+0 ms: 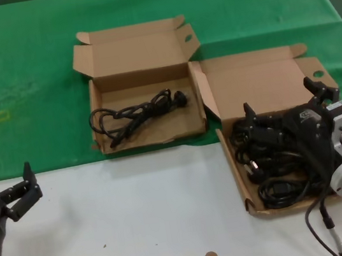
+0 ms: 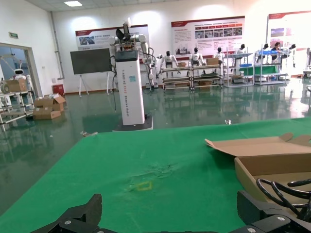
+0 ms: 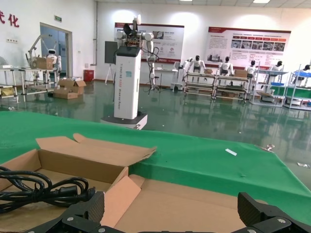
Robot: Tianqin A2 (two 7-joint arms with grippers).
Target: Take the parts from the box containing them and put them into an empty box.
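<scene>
While the left tool waits low on the left over the white part of the surface, with its fingers spread and nothing in them, the right tool hangs over the box on the right. Its fingers are spread wide too, and they are not pinching anything. That box sits half on the green cloth and half on the white part, with its lid folded back. A big pile of black cords lies in it, under the right tool. The other box sits on the green cloth, farther back and to the left, just beside the first one. Its lid is open too. One black cord lies inside it.
</scene>
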